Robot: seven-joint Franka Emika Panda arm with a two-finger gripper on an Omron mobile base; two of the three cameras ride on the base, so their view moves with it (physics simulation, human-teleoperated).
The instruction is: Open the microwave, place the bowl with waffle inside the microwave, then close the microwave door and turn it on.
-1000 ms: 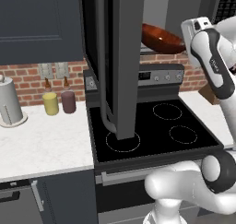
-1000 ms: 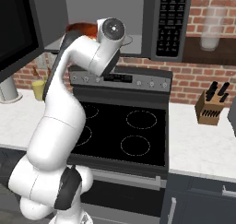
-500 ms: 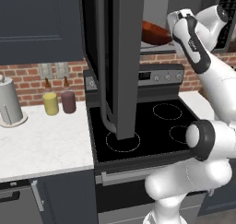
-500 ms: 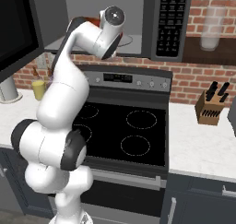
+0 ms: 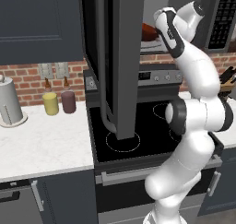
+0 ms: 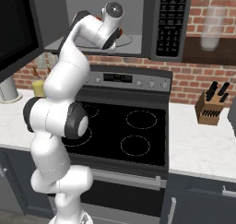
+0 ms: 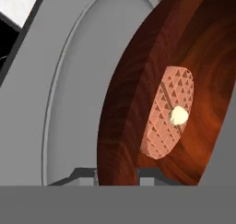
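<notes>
So you're in the middle step here: door's open, bowl's going in, nothing closed or switched on yet. Going left to right in the left base view, the microwave door [image 5: 120, 57] hangs wide open as a tall dark slab right down the centre of the frame, and just right of it, upper middle, you can catch a sliver of the reddish bowl [image 5: 148, 32] sitting at the mouth of the microwave [image 5: 221, 15], with the arm's white wrist tucked up against it. In the right base view the arm reaches up to the top centre, and the bowl [image 6: 119, 34] peeks out as a red edge behind the wrist, over the round glass plate [image 6: 126, 42] on the oven floor; the black button panel [image 6: 171, 20] sits just to the right of that. The hand view is the useful one: the gripper [image 7: 117, 174] at the bottom centre has its two tips straddling the bowl's rim, so it's clamped on the rim of the bowl [image 7: 138, 103], and the waffle [image 7: 168, 112] lies inside with a little pale blob on top, right of centre. The glass plate [image 7: 69, 108] curves along the left side of that view, so I'd say the bowl is over or close to it, but I can't tell whether it's actually touching down. Next you'd want to lower it level until it rests, let go, back the hand straight out without dragging the rim, then swing that door shut.
</notes>
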